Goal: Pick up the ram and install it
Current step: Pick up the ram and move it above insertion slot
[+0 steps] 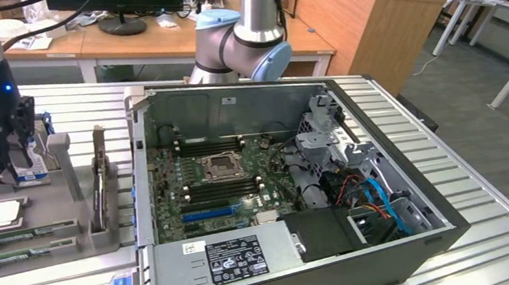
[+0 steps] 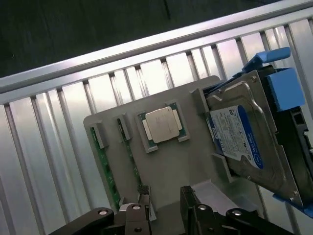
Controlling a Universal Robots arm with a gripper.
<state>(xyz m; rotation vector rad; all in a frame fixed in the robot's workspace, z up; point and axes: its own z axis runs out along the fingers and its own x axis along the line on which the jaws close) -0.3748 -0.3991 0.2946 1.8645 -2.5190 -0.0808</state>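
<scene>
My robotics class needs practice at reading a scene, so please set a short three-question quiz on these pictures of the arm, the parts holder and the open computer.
1. True or false: the gripper holds a ram stick.
2. Which part sits in the gray holder between the ram sticks and the hard drive? A) processor B) fan C) screwdriver
3. How many ram sticks lie in the holder?

Key: 1 false, the gripper is open and holds nothing; 2 A; 3 two.
</scene>
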